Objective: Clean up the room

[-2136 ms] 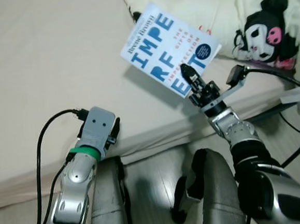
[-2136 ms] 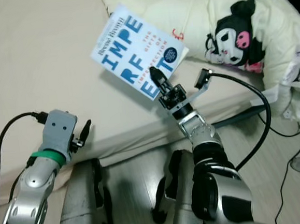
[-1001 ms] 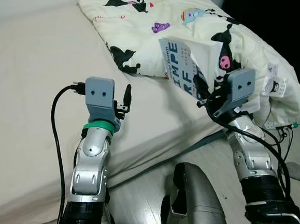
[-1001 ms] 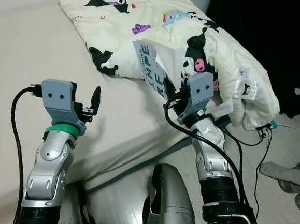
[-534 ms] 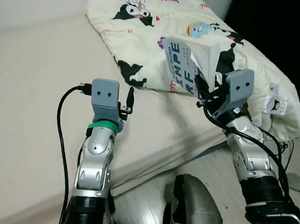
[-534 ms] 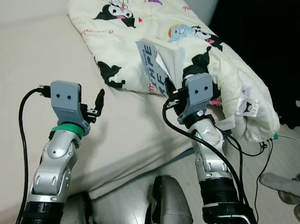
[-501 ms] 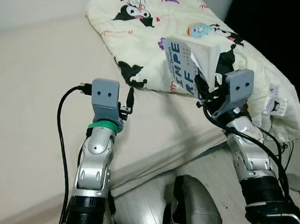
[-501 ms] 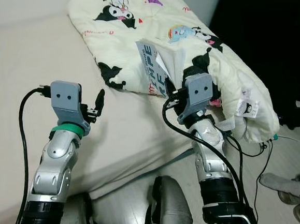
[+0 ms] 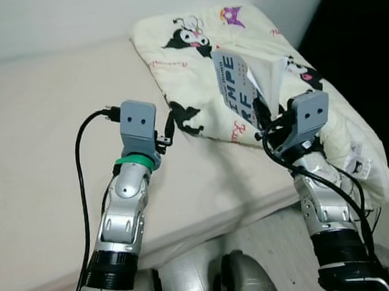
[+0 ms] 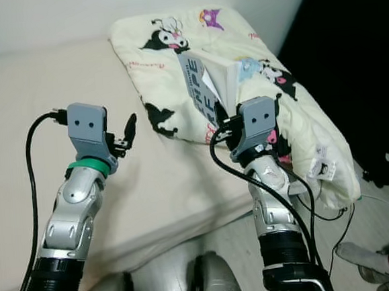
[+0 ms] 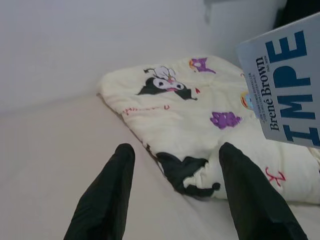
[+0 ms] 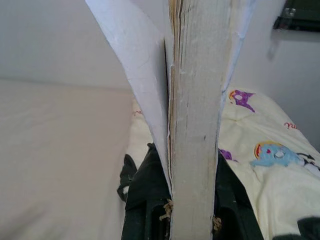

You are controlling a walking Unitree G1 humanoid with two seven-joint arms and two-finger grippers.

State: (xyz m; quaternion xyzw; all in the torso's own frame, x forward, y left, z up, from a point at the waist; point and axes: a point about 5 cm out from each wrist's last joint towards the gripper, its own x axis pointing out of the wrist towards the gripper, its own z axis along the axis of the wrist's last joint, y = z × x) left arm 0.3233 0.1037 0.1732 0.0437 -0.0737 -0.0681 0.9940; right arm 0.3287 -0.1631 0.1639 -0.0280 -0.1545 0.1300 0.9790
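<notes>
Right gripper (image 12: 192, 200): fingers clamped on the near edge of the book (image 9: 239, 93), one black finger on each side of the page block. The book is held upright above the bed (image 9: 38, 131), its long axis near level with a slight tilt. The blue-lettered front cover faces the robot's left and has peeled a little away from the pages; the page edges face the wrist camera. The book stands clear of the bedding, in front of the folded cream quilt (image 9: 195, 71) printed with cartoon characters, which lies along the bed's right side and hangs over the edge.

Left gripper (image 11: 172, 187): fingers spread apart, holding nothing, raised above the beige mattress and pointing toward the near corner of the quilt. Its black cable (image 9: 82, 168) loops down beside the forearm.
</notes>
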